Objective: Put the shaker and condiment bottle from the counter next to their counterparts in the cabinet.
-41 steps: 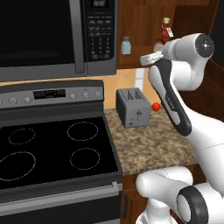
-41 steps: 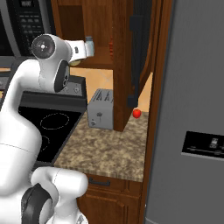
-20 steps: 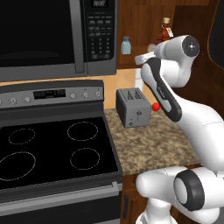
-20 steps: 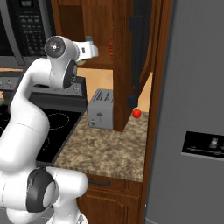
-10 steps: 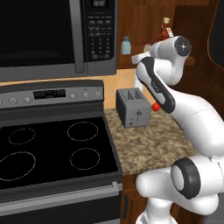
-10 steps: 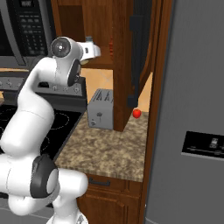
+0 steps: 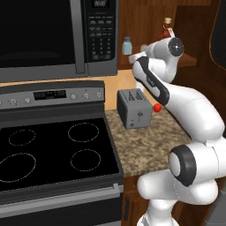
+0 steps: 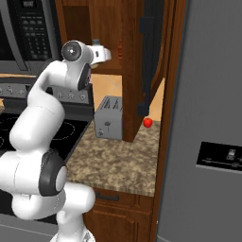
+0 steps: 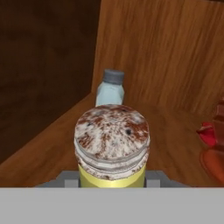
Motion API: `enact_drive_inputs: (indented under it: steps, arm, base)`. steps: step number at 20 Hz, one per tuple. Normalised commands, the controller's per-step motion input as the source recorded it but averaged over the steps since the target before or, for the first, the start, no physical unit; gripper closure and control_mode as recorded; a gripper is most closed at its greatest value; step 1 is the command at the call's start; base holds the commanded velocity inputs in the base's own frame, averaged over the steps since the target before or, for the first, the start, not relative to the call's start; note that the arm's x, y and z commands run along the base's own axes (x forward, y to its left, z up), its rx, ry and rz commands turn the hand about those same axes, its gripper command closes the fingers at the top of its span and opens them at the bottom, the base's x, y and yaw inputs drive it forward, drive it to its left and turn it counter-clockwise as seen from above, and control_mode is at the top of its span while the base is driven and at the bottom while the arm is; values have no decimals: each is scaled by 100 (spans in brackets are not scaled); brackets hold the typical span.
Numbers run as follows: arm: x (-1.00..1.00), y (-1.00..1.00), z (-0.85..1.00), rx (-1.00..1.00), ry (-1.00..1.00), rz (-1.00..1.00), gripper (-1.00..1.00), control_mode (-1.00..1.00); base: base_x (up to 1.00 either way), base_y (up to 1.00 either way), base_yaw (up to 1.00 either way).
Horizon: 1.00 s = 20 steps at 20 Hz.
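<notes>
The arm is stretched up into the cabinet [image 7: 194, 26], and in the hand view the gripper [image 9: 112, 177] is clamped on the shaker [image 9: 112, 151]: a yellow-green body with a pale, rust-mottled cap pressed between the two grey fingers [image 9: 65, 179]. The shaker is held upright just above the lighter wood shelf board [image 9: 52, 148] inside the cabinet.

Just beyond it, farther back on the shelf and close to the back wall, stands the pale blue shaker [image 9: 110, 88] with its grey cap. From the left base view the same blue shaker [image 7: 127, 45] sits at the left end of the shelf, beside the black microwave [image 7: 57, 35].

To the right on the shelf is the condiment bottle [image 7: 166, 30], amber-red with a tan cap, showing above the arm's wrist. In the hand view red glass [image 9: 214, 144] appears at the right edge; I cannot tell which red item it is.

Down below, on the speckled countertop [image 7: 145, 145], a silver toaster [image 7: 134, 108] stands near the stovetop [image 7: 53, 150], and a small red rounded item [image 7: 156, 108] lies just to its right, against the wall.
</notes>
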Motion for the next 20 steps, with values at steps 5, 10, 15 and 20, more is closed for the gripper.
enact_drive_inputs:
  steps: [5, 10, 15, 20]
  arm:
    - [35, 0, 0, 0, 0, 0, 100, -100]
    - [43, 0, -1, 0, 0, 0, 100, -100]
    - [38, 0, -6, 0, 0, 0, 100, -100]
    - [30, 0, -9, 0, 0, 0, 100, -100]
  base:
    - [0, 0, 0]
    - [0, 0, 0]
    - [0, 0, 0]
    - [0, 0, 0]
